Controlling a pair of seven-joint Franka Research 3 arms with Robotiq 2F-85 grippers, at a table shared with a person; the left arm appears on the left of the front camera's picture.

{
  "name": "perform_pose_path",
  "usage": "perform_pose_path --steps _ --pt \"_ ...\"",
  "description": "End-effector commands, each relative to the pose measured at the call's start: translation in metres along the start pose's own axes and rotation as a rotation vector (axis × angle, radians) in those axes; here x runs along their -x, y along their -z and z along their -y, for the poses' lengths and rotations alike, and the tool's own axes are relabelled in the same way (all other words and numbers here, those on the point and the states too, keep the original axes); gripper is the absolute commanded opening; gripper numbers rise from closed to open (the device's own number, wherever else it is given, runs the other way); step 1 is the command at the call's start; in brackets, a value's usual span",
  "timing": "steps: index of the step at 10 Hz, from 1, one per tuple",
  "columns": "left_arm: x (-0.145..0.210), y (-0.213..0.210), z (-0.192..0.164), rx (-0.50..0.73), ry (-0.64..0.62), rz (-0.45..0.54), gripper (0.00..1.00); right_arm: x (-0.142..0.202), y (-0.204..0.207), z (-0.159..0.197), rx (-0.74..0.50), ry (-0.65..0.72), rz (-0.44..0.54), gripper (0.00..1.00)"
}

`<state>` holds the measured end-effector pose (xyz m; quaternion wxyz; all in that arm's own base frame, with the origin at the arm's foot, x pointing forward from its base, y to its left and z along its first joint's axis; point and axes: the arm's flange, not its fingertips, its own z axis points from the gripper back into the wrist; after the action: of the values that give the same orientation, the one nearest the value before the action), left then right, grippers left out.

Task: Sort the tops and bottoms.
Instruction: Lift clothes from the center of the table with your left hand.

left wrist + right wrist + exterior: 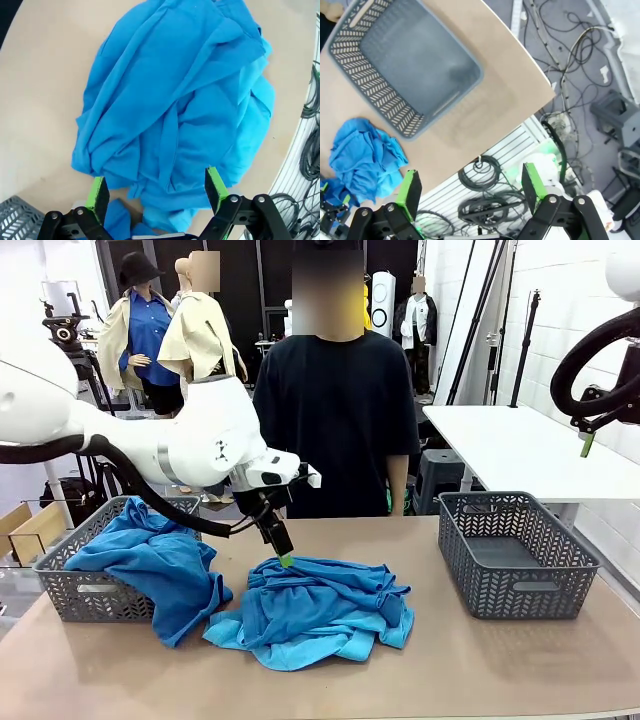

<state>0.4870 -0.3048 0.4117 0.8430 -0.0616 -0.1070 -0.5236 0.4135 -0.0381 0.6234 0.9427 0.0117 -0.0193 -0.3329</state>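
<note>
A heap of blue clothes (pixel 318 612) lies crumpled at the table's middle, royal-blue folds over sky-blue ones. Tops and bottoms cannot be told apart in it. My left gripper (pixel 284 558) hangs open just above the heap's far left edge. In the left wrist view its green fingers (pixel 98 193) stand wide apart over the heap (pixel 175 100) with nothing between them. Another blue garment (pixel 150 565) spills out of the left basket (pixel 85 592) onto the table. My right gripper (pixel 588 443) is held high at the far right. It is open (pixel 470 186) over the floor beyond the table's edge.
An empty grey basket (pixel 515 552) stands at the table's right and also appears from above (pixel 420 60). A person in a black shirt (pixel 335 410) stands at the far side. Cables (pixel 485 200) lie on the floor by a white grille.
</note>
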Motion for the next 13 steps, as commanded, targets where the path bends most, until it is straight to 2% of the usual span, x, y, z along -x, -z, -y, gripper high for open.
perform_pose_path --steps 1,8,11,13 --pt "0.001 0.012 0.004 -0.029 0.024 0.012 1.0 0.0 -0.001 0.001 0.001 -0.005 -0.005 1.0" --pt "0.019 0.062 0.016 0.013 0.042 -0.011 1.0 0.0 -0.001 0.001 0.001 -0.005 -0.005 1.0" --pt "0.023 0.073 0.015 -0.018 0.039 -0.005 1.0 0.0 -0.001 0.001 0.001 -0.005 -0.005 1.0" --pt "0.022 0.067 0.012 -0.01 0.034 -0.009 0.6 0.0 -0.001 0.001 0.001 -0.005 -0.005 1.0"
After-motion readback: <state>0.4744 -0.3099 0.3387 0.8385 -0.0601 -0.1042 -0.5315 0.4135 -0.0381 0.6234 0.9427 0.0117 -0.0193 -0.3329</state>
